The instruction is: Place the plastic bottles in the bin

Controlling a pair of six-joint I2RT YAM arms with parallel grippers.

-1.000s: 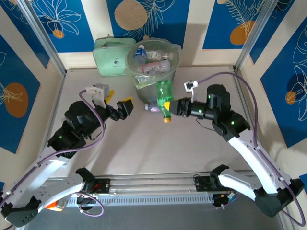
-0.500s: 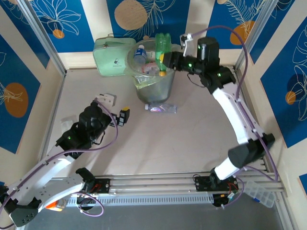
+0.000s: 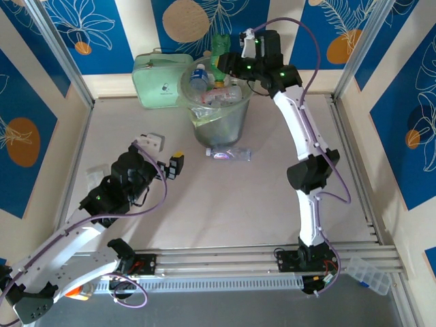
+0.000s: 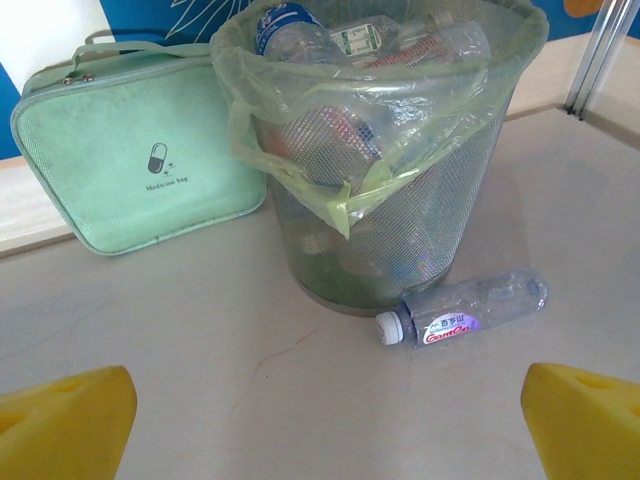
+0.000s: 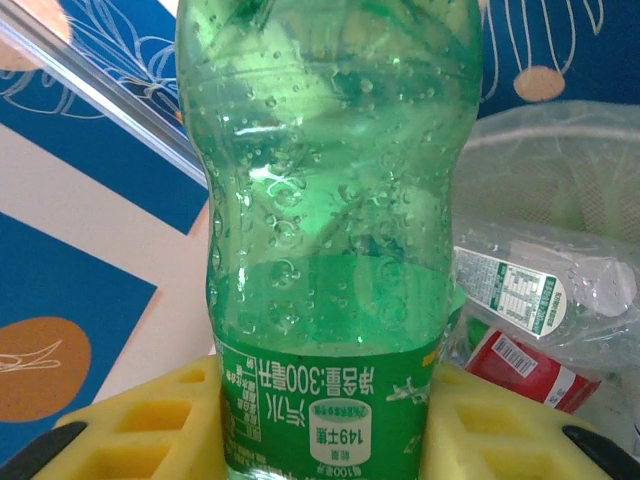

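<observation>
1. Looking down from the overhead camera, I see my right arm reaching to the far side of the table (image 3: 204,204), with the right gripper (image 3: 227,66) above the bin (image 3: 221,126).
2. Its yellow fingers (image 5: 130,420) pinch a green bottle (image 5: 330,200) from both sides at the labelled band. In the right wrist view the label reads upside down and droplets cling inside the plastic.
3. From above, the green bottle hangs over the far part of the bin's opening. What looks like its yellow cap points down, just above the pile inside.
4. The bin has a pale green liner (image 4: 300,170) folded over its rim and is nearly full. A blue-labelled bottle (image 4: 285,25) lies near the rim on the side toward the case (image 4: 140,160), and clear ones with white and red labels lie beside it.
5. One clear bottle (image 4: 465,310) lies on its side on the table, just beside the bin's base on the near side. Its white cap is the end closest to the base.
6. The case is pale green and zipped, and stands at the back just left of the bin.
7. My left gripper (image 3: 176,165) hovers over the table well short of the bin, facing it. Its yellow pads (image 4: 60,420) are spread wide with nothing between them.
</observation>
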